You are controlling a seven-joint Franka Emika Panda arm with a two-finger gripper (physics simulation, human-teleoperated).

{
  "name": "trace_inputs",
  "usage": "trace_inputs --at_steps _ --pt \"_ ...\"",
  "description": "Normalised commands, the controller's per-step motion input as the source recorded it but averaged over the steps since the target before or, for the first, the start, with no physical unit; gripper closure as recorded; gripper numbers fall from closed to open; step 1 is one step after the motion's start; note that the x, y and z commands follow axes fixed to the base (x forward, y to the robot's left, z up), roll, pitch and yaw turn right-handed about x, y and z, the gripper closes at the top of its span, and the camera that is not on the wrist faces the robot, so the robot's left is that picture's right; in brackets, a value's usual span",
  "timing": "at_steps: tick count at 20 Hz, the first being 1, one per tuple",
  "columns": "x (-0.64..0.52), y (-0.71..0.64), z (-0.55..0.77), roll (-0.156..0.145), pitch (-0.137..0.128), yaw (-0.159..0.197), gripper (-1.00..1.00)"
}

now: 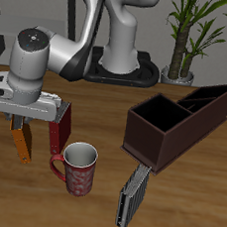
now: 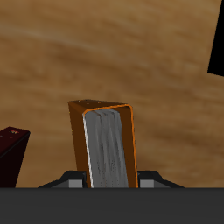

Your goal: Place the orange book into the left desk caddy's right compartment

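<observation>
The hand [image 1: 22,125] gripped the orange book [image 1: 21,140] above the bench [image 1: 174,212]; moving toward the left desk caddy [image 1: 179,121], it risked hitting the mug [image 1: 79,168].

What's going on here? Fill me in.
The arm's end effector is shut on the orange book, holding it above the table. A dark red book and a mug are close beside it. The caddy sits well off to the side, with nothing visible inside it.
</observation>
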Motion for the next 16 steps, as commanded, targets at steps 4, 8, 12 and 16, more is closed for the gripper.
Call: trace_inputs --at_steps 4,8,12,16 --pt "-0.14 0.07 0.38 -0.026 -0.039 -0.048 1.0" --pt "-0.29 0.21 0.64 -0.044 -0.061 -0.046 1.0" --pt "-0.32 0.32 0.52 -0.021 -0.021 -0.075 1.0" --pt "-0.46 0.51 0.65 -0.014 -0.04 -0.046 1.0"
